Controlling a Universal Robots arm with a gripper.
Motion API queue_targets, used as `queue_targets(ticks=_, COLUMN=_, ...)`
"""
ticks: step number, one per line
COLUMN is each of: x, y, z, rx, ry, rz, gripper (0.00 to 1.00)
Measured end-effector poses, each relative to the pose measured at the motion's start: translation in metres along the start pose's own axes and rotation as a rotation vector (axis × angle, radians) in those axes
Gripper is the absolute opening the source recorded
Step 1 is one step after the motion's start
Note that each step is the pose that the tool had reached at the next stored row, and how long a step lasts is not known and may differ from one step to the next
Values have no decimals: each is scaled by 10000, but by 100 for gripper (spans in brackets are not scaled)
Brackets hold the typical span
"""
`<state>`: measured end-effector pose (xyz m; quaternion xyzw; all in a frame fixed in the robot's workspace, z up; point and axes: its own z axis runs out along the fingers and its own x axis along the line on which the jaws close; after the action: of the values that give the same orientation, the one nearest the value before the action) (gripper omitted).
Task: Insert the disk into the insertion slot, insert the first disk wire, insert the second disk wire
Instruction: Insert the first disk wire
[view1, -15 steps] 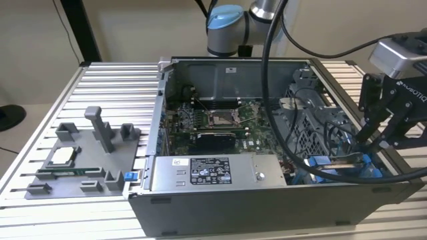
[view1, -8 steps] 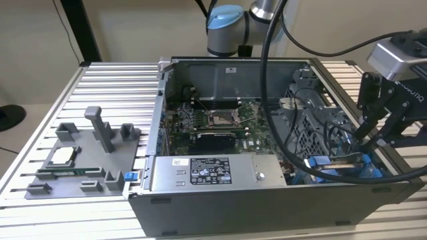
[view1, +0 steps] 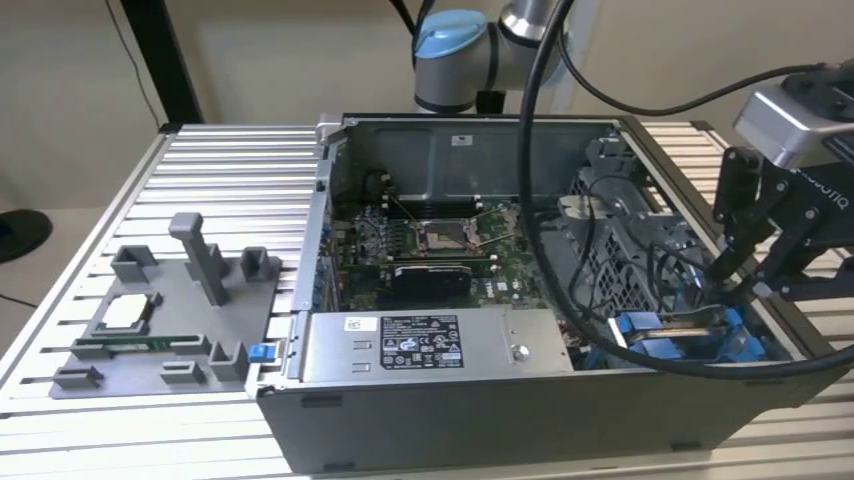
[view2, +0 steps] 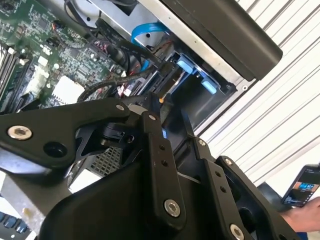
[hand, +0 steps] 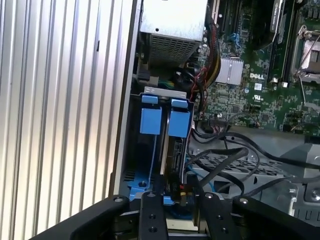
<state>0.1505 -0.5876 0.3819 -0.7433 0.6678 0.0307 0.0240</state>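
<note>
Pincer is positioned inside the open computer case, at the corner on the exterior view's right, just over the insertion slot. Whether the pincer is wide or narrow cannot be told. A small black part with an orange mark is seen at its tip.

Disk is found edge-on in the slot, held in its blue caddy. Two blue latch tabs are seen side by side at the slot's far end. Black cables are looped just beside the slot, over a perforated grey cage.

Beyond these, the green motherboard is seen, with the square processor socket near its middle. A grey labelled power-supply box is mounted along the case's near wall in the exterior view.

Case is set on a ribbed metal bench. A grey fixture tray is placed on the bench beside the case, to the exterior view's left.
</note>
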Motion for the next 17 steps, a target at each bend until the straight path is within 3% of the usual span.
queue_targets(ticks=2, x=7, y=11, z=1, rx=7, ry=1, rz=-90, gripper=100)
queue_targets(ticks=8, x=8, y=14, z=10, rx=168, ry=-10, rz=-275, gripper=100)
queue_targets(ticks=17, x=8, y=17, z=21, rx=189, ry=-84, rz=-342, gripper=100)
